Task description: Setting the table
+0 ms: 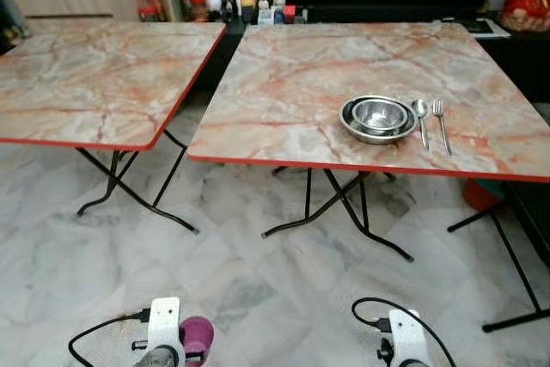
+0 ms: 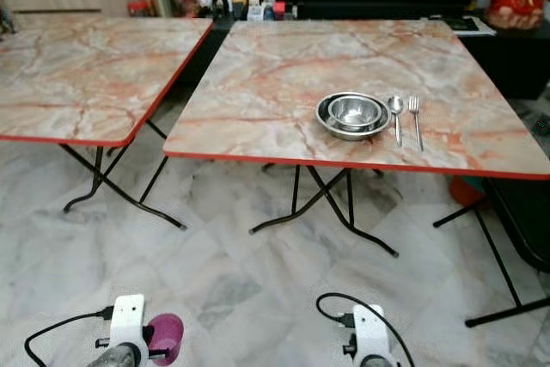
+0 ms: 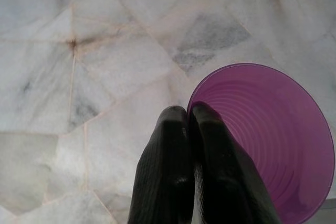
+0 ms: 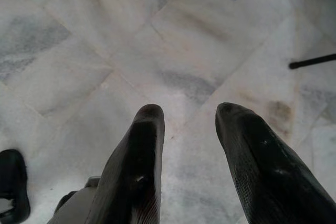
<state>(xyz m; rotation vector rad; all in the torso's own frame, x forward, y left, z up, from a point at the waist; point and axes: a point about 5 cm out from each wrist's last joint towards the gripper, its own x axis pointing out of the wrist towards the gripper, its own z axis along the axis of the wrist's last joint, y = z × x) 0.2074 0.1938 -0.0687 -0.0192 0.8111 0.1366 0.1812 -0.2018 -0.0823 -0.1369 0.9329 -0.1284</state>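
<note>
Your left gripper [image 3: 190,116] pinches the rim of a translucent purple ribbed plastic cup [image 3: 273,140]; your right gripper [image 4: 184,114] hangs spread and empty.

Marble-top table [image 1: 284,83] (red-edged): nested steel bowls [image 1: 379,118], spoon [image 1: 421,119], fork [image 1: 441,123] beside.

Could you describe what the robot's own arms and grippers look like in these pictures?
Each wrist carries a white bracket with a black cable looping out of it, on the left arm and on the right arm. The left gripper and right gripper each have two long black fingers with rounded tips and a finely ribbed, slightly glossy surface.
</note>
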